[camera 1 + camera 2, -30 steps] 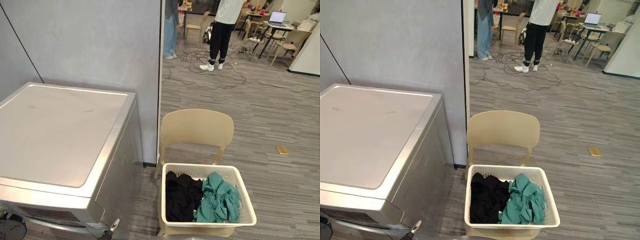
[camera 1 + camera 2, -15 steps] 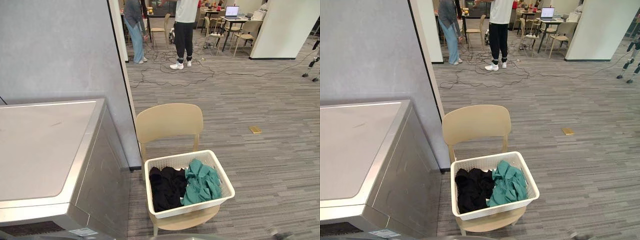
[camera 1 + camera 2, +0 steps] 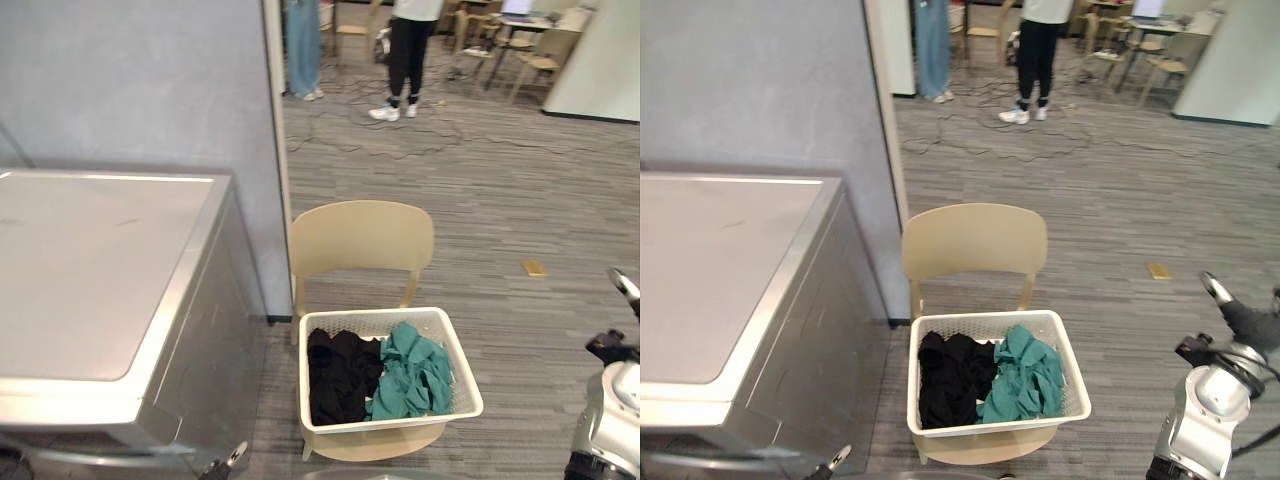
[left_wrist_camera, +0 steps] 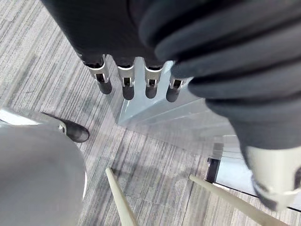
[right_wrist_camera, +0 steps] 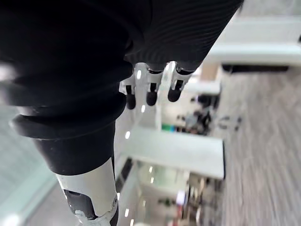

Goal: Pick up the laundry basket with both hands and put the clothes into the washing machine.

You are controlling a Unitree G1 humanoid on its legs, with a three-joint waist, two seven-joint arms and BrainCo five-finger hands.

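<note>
Open floor (image 3: 540, 330) right of the laundry basket (image 3: 385, 424), tight on its left.
It sits on a chair (image 3: 362, 240) whose backrest rises just behind it; the washing machine (image 3: 100, 270), its top flat, stands near on the left across a narrow gap, backed by a wall panel (image 3: 140, 80).

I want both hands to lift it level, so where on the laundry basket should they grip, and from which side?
Grip the laundry basket by its flared rim at both side edges, left hand from its left, right hand from its right. The chair back blocks the far side, and the clothes leave the rim clear.
</note>
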